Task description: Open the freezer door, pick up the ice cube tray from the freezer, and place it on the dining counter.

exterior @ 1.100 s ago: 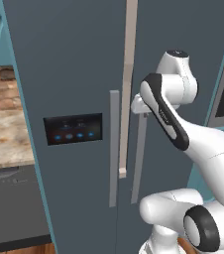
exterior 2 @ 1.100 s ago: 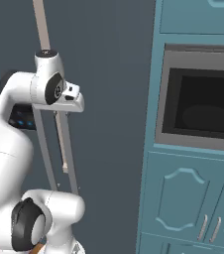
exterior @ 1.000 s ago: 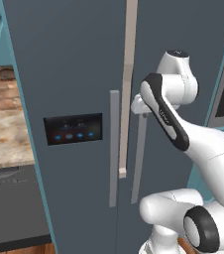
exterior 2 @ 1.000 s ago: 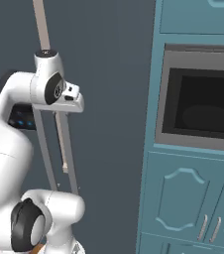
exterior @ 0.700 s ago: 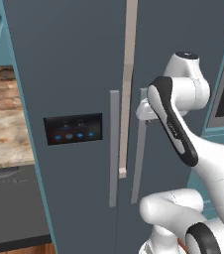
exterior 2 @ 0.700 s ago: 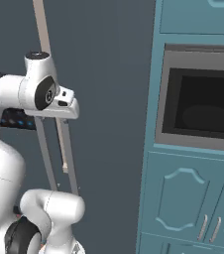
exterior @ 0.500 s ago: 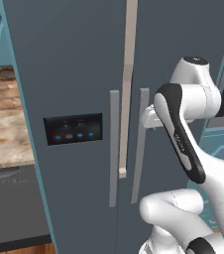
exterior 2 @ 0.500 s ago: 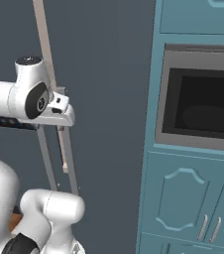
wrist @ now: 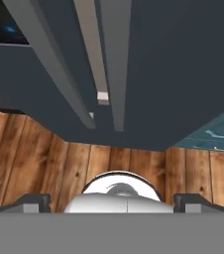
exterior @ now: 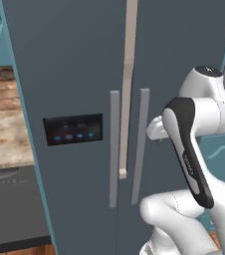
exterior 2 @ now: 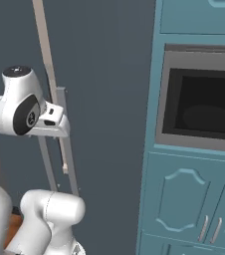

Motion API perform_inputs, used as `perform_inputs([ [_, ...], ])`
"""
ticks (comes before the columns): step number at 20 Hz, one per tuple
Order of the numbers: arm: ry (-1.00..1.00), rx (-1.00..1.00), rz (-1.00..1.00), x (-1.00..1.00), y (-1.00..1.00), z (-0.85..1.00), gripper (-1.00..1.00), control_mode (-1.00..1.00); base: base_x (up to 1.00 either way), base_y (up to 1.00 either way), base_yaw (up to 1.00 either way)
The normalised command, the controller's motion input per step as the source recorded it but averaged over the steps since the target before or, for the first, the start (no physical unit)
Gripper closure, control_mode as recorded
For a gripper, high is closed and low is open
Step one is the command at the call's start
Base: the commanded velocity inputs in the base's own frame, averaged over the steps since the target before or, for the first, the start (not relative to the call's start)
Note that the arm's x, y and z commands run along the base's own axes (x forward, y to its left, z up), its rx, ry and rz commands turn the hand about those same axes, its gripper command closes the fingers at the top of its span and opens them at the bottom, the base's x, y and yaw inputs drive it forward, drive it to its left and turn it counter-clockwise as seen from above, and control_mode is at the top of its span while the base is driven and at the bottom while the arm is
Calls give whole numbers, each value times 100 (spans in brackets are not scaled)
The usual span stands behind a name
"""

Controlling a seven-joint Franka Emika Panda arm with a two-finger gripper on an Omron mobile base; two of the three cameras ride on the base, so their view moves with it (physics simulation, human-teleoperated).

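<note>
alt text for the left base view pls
White robot arm raised before a closed dark slate-grey fridge, beside the right door's handle. The freezer door on the left has a black display panel with blue lights.

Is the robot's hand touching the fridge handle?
Apart. In the hand view the open gripper has nothing between its tips, and the freezer door handle sits well ahead.

The freezer door (exterior: 69, 74) is dark slate grey, with a black display panel (exterior: 73, 129) showing small blue lights and a light grey bar handle (exterior: 114, 149). At 9 o'clock, the brick wall (exterior: 5, 89) is reddish brown above a beige marbled counter (exterior: 7, 139). The cabinets (exterior 2: 184, 199) are teal. The floor (wrist: 44, 163) is warm brown wood planks.
</note>
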Motion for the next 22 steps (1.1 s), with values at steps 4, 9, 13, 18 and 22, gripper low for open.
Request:
perform_inputs([
  [4, 0, 0, 0, 0, 0, 0, -100, 100, 0, -47, 0],
  [9, 0, 0, 0, 0, 0, 0, -100, 100, 3, -57, 0],
  [13, 0, 0, 0, 0, 0, 0, -100, 100, 21, -25, 0],
  [18, 0, 0, 0, 0, 0, 0, -100, 100, 47, -1, 0],
  [22, 0, 0, 0, 0, 0, 0, -100, 100, 53, 0, 0],
])
